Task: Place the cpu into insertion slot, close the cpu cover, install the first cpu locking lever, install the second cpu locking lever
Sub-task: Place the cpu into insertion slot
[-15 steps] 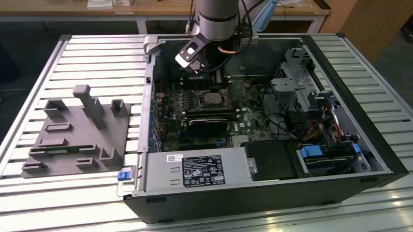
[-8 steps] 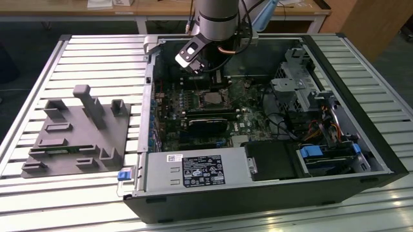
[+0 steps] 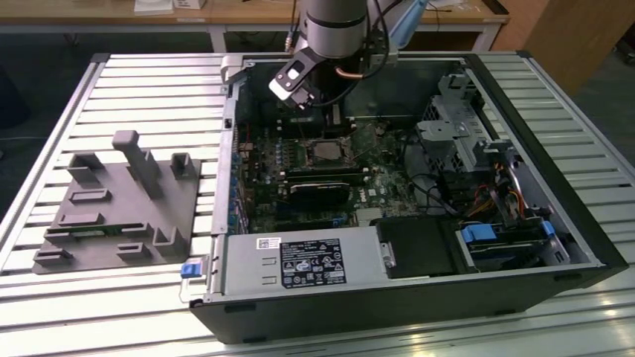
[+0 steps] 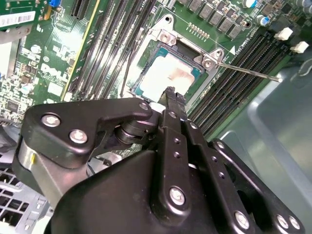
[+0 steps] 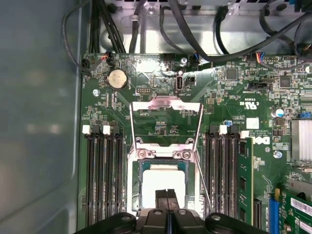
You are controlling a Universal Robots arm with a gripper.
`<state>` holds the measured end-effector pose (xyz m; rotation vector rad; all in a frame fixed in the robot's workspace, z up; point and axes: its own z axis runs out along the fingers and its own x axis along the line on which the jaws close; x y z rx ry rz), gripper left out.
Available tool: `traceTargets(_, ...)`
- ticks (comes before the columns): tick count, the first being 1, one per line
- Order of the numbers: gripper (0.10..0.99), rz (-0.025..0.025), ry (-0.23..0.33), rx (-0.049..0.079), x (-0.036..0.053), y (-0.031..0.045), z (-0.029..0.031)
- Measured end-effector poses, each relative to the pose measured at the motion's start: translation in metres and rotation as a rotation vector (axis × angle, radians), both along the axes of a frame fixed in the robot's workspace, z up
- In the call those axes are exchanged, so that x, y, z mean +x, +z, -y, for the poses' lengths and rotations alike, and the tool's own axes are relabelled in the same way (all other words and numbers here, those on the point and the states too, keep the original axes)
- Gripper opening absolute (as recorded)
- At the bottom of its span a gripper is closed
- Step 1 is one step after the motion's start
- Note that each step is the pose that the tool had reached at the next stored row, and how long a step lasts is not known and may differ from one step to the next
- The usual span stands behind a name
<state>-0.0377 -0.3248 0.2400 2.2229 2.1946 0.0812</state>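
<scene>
The cpu (image 5: 163, 181) is a pale grey square chip lying inside the insertion slot (image 5: 138, 168), whose silvery rim sits on the green board; both also show in the second wrist view, cpu (image 4: 168, 73) and slot (image 4: 161, 36). The cpu cover (image 5: 165, 104) is a metal frame folded back open behind the slot. Two thin locking levers stand free, one on each side of the slot. My gripper (image 5: 167, 195) hangs just over the cpu's near edge, black fingers pressed together, nothing between them. In the exterior view the arm (image 3: 332, 30) reaches into the case above the slot (image 3: 323, 152).
Memory slots (image 5: 102, 180) flank the socket on both sides. A black card (image 3: 320, 190) lies just in front of it. The power supply box (image 3: 297, 264) fills the case's front, cables and a drive cage (image 3: 466, 141) stand at the exterior view's right. A grey fixture (image 3: 119, 208) rests outside.
</scene>
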Motion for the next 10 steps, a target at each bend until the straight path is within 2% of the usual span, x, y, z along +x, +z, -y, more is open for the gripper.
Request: traceTargets(10, 0.106, 0.0037, 0.000, 0.000, 0.0000, 0.0170, 0.0000)
